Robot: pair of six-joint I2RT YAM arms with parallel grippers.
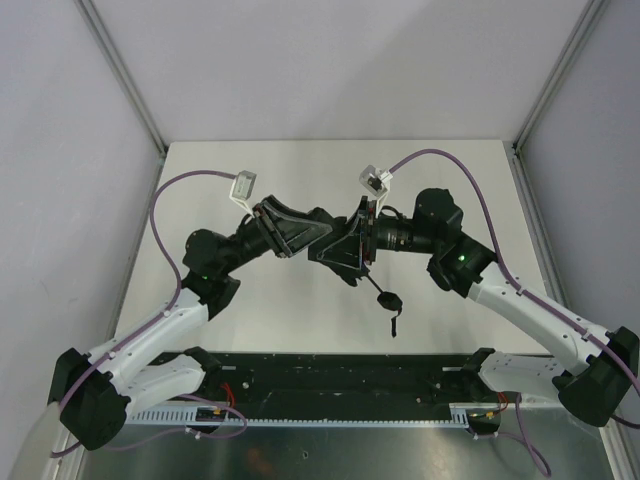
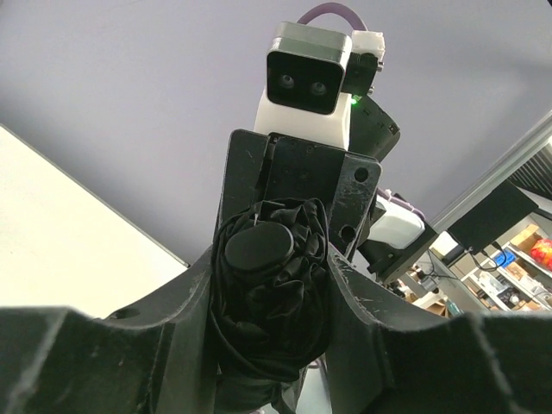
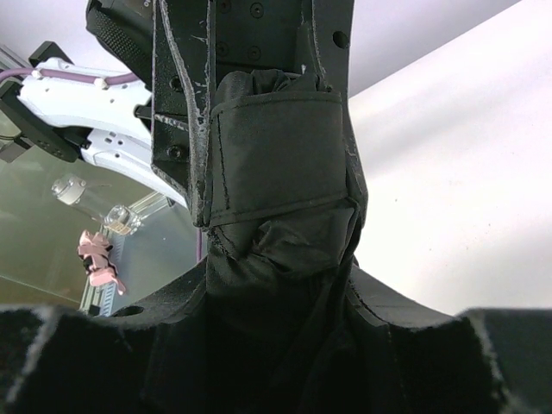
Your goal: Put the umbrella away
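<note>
Left gripper [image 2: 269, 285]: the jaws are set at a middling width and pressed against bunched fabric on both sides, so the capped end of the umbrella [image 2: 280, 336] is gripped. Right gripper [image 3: 280, 276]: the jaws are likewise closed on the other end of the same bundle. The umbrella is thus held folded between the two grippers, lying left to right in mid-air over the middle of the table [image 1: 250, 310].

The step in hand is judged to be a two-handed hold on the collapsed umbrella. It is best done with both grips kept on one axis and moved together. No pull should be applied along the shaft, since loose cloth may slide under the pads. The wrist strap [image 1: 388, 305], which hangs from the bundle on the near side of the right gripper, should be kept clear of the arms.

Materials: the canopy is matte black cloth, soft and deeply creased. A smooth, round, hard-looking cap [image 2: 259, 247] is seen at its end, and a flat stitched closure band [image 3: 274, 159] is wrapped round the folds. The table is pale, flat and matte.
</note>
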